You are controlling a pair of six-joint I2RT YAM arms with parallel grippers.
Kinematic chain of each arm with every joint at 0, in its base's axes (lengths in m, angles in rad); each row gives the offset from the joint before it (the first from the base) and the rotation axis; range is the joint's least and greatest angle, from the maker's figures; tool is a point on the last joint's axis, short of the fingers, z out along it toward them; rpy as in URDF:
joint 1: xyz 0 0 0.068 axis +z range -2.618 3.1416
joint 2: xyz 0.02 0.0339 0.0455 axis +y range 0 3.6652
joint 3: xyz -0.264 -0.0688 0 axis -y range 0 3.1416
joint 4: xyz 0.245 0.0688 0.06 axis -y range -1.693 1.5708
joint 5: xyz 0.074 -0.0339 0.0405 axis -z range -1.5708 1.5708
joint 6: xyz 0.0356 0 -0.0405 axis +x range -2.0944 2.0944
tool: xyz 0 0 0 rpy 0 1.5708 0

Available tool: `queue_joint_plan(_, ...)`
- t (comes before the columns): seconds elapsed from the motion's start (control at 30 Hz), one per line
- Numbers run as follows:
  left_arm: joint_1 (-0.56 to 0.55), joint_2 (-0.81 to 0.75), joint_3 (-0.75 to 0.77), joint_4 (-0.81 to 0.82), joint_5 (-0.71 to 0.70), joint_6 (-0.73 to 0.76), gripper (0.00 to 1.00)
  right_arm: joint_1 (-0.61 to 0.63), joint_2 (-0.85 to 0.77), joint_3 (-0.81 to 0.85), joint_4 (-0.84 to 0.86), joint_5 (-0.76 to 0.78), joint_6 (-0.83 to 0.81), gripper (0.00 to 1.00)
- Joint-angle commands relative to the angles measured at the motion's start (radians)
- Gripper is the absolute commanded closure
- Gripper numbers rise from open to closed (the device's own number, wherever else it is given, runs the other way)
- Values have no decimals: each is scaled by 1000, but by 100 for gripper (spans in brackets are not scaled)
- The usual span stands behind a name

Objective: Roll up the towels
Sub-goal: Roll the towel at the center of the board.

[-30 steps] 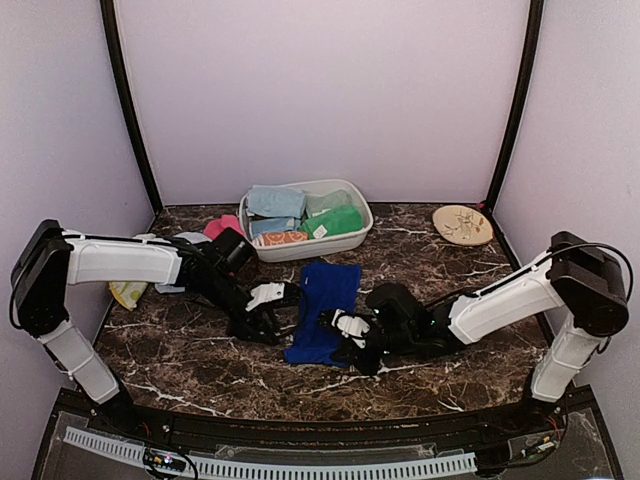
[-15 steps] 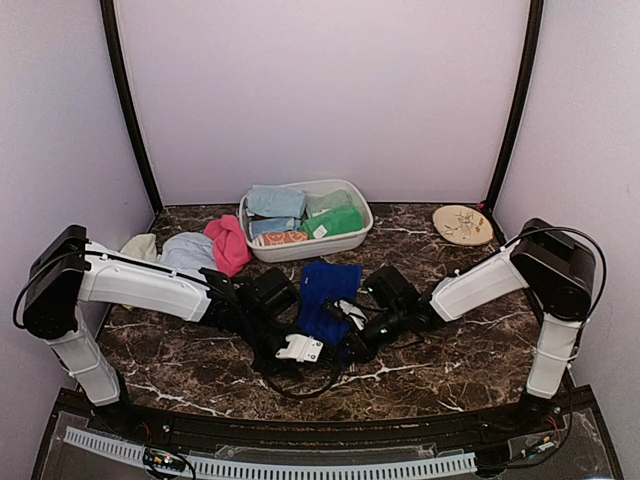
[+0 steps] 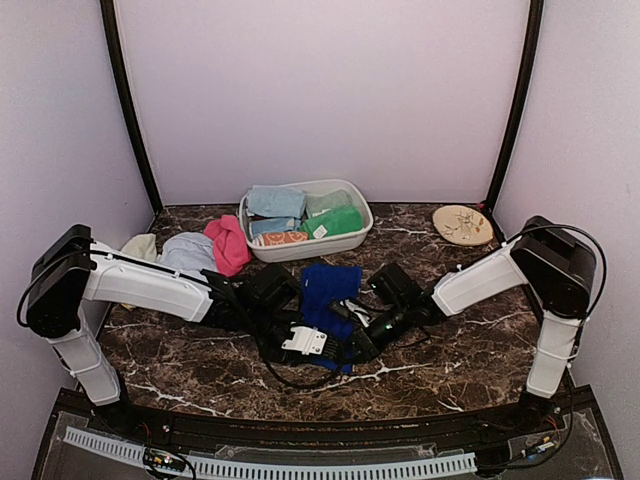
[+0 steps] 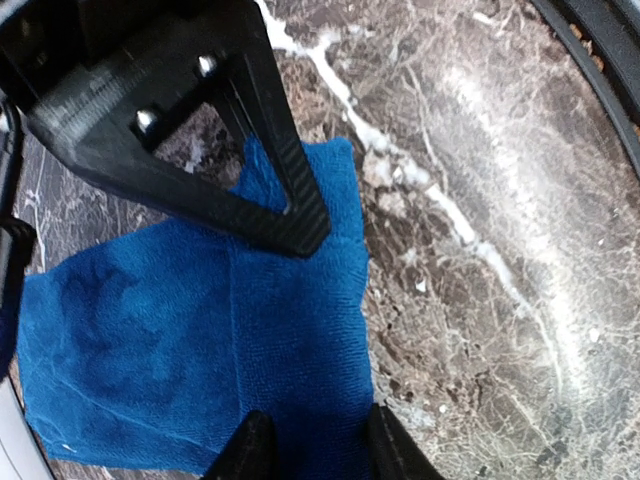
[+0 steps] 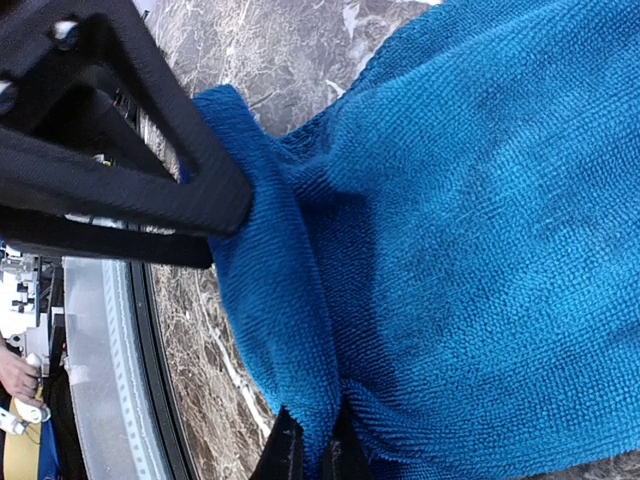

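Observation:
A royal blue towel lies lengthwise on the dark marble table, just in front of the tub. My right gripper is at its near end, shut on a pinched fold of the towel's edge, with the fingertips tight together. My left gripper is right beside it at the same near end. Its two fingers stand apart, and the flat royal blue cloth lies between them. The black frame of the other gripper crosses each wrist view.
A white oval tub at the back centre holds pale blue and green towels. Pink, pale grey and cream cloths lie at the back left. A tan plate sits at the back right.
My left gripper has swung from the towel's left side round to its near end, beside the right gripper. The right gripper has stayed shut on the towel and shifted slightly.

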Motion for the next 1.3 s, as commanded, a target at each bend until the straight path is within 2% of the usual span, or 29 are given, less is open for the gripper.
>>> queue_joint_plan(0.0,2,29,-53,53,-53,13,63,-10,26,18,-68,-16,6,100)
queue_joint_plan(0.13,6,45,-64,47,-39,-9,60,-12,25,24,-72,-21,12,100)
queue_joint_plan(0.23,6,45,-74,45,-28,-9,51,-12,25,27,-73,-27,14,100)
queue_joint_plan(0.43,25,86,-56,16,-39,-18,48,-15,18,35,-80,-26,15,100)
queue_joint_plan(0.5,34,90,-55,-1,-24,-17,34,-18,15,31,-75,-28,18,100)
queue_joint_plan(0.57,36,98,-51,-30,-4,-5,31,-19,15,31,-72,-37,21,100)
queue_joint_plan(0.7,36,124,-21,-80,27,2,49,-22,13,38,-72,-42,24,100)
queue_joint_plan(0.8,36,143,-2,-110,36,-7,71,-27,-2,39,-61,-19,36,100)
queue_joint_plan(0.87,36,146,-4,-106,14,-27,72,-31,-16,32,-45,-11,51,99)
queue_joint_plan(0.93,36,129,-27,-39,-47,-53,57,-34,-22,25,-23,-15,66,99)
queue_joint_plan(0.97,37,103,-48,8,-67,-53,53,-34,-18,27,-25,-17,65,100)
queue_joint_plan(1.0,38,73,-68,41,-76,-50,40,-34,-12,32,-37,-19,59,100)
queue_joint_plan(1.1,50,-40,-90,41,-52,-42,14,-34,-3,31,-57,-21,51,100)
queue_joint_plan(1.17,71,-68,-40,-57,2,-67,12,-35,-8,25,-55,-21,51,100)
queue_joint_plan(1.2,79,-67,-5,-103,44,-79,3,-34,-9,25,-57,-22,51,100)
queue_joint_plan(1.27,75,-81,-5,-132,79,-63,1,-36,-2,33,-66,-25,51,100)
